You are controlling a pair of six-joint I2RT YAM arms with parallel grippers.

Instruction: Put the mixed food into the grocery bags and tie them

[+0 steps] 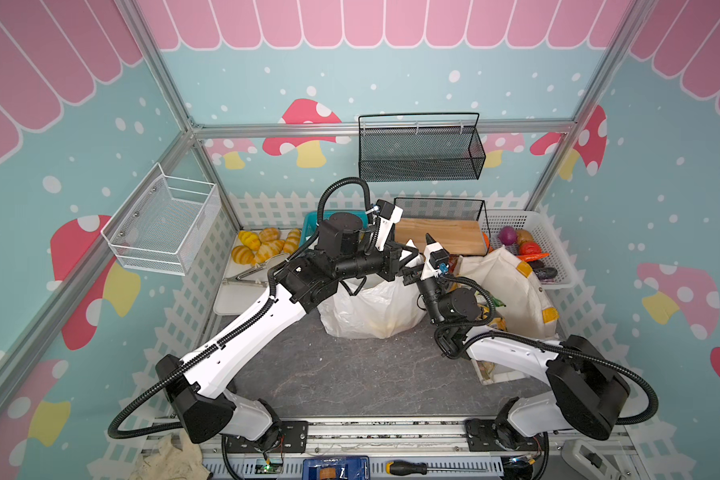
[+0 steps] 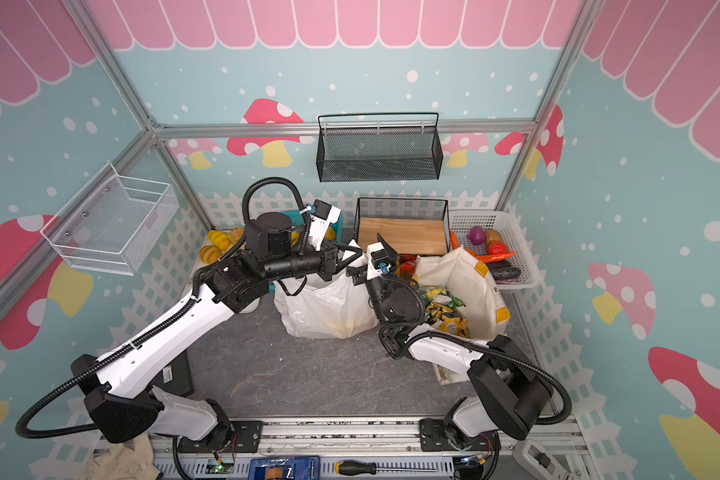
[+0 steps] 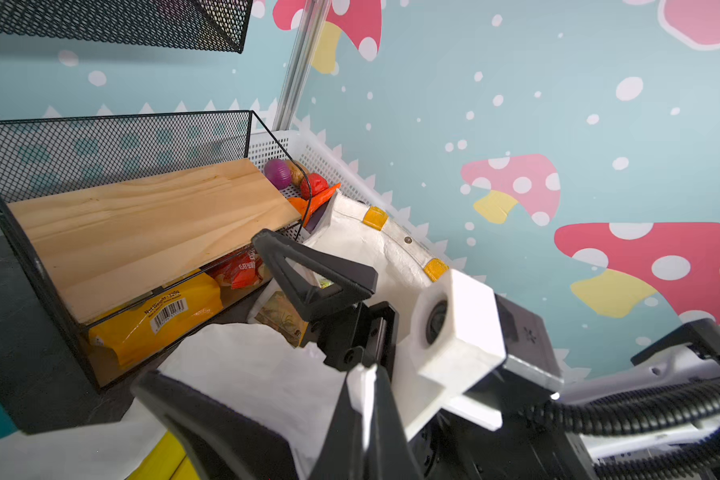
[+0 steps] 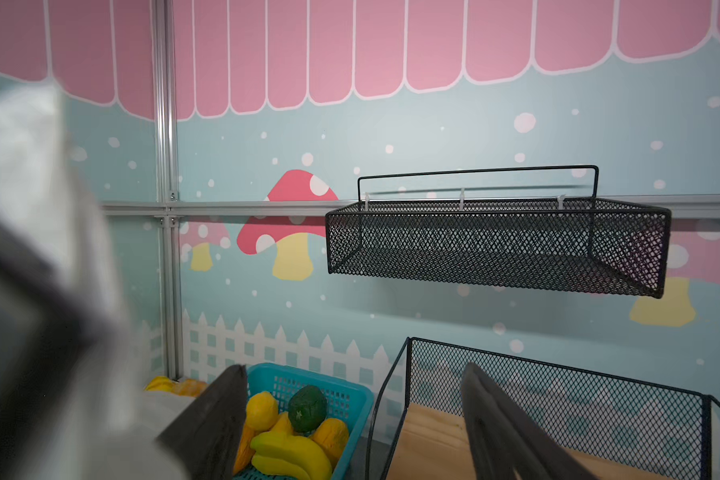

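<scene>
Your white plastic bag (image 1: pixel 371 307) (image 2: pixel 329 309) stands in the middle of the dark surface (image 1: pixel 350 374), its top gathered upward. Your left jaws are pressed together on that gathered top. The left wrist view shows a strip of the bag's plastic pinched between the black fingers (image 3: pixel 225 432). Your right jaws stand spread just beside them, over the bag's mouth on the side toward the canvas tote (image 1: pixel 512 282) (image 2: pixel 470 278). In the right wrist view both fingers (image 4: pixel 217 419) are wide apart with nothing in the gap, and blurred white plastic lies outside it.

Your left arm (image 1: pixel 242 332) stretches long from its near-left base, forearm level over the bag. Your right arm (image 1: pixel 512 353) is folded tight, elbow low in front of the tote, wrist turned up so the jaws point at the back wall.

Yellowish shapes show through the bag's plastic low down. The open tote holds green and yellow-and-black snack packets (image 2: pixel 441 307). At the back, the teal basket (image 4: pixel 350 399) holds bananas (image 4: pixel 287 455), a dark green fruit (image 4: pixel 307 408) and yellow-orange round fruit (image 4: pixel 333 436). Beside it the black mesh rack (image 1: pixel 441 208) carries a wooden board (image 1: pixel 441 237), with a yellow packet (image 3: pixel 159 320) and a red packet (image 3: pixel 238 270) beneath. The white basket (image 1: pixel 558 249) at the back right holds vegetables.
</scene>
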